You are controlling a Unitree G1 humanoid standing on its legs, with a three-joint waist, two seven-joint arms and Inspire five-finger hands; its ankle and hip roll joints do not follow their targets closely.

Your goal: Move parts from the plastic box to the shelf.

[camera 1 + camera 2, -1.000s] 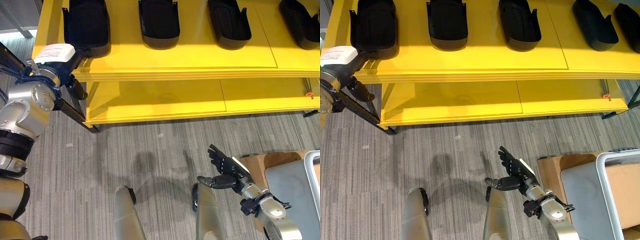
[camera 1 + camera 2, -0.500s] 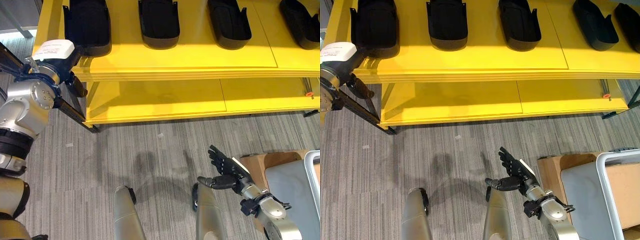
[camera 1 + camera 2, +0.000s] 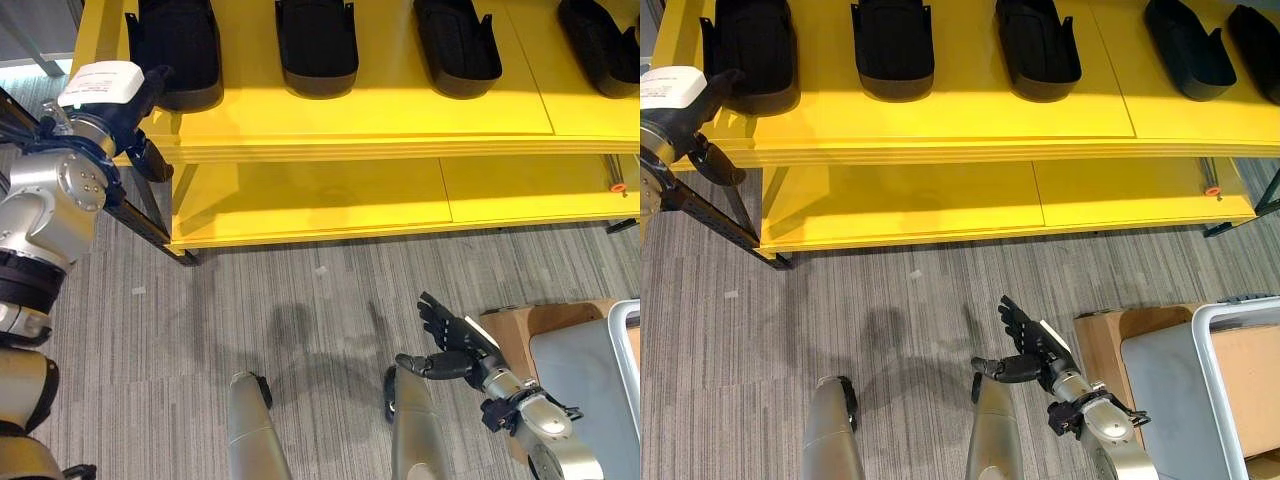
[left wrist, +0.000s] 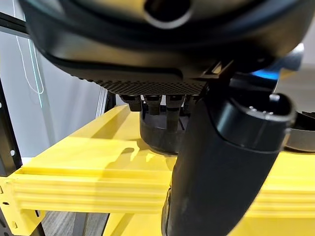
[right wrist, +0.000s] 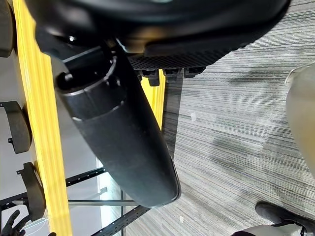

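Several black moulded parts lie in a row on the top board of the yellow shelf [image 3: 380, 110]. The left-most part [image 3: 175, 45] sits at the shelf's left end. My left hand [image 3: 130, 100] is raised at that corner, just in front of this part, fingers straight and holding nothing. In the left wrist view the fingers [image 4: 157, 103] point at the part [image 4: 162, 135] a short way beyond them. My right hand [image 3: 450, 345] hangs low over the floor, open and spread, beside a grey plastic box [image 3: 580, 370].
The grey box sits on a brown cardboard carton [image 3: 520, 325] at the lower right. The shelf has a lower yellow board [image 3: 330, 195] and a black perforated leg [image 3: 150, 225] at its left corner. Grey striped carpet [image 3: 320, 300] lies in front.
My left hand has risen a little and moved left, off the shelf's front edge up to the level of the left-most part. The right hand has stayed put.
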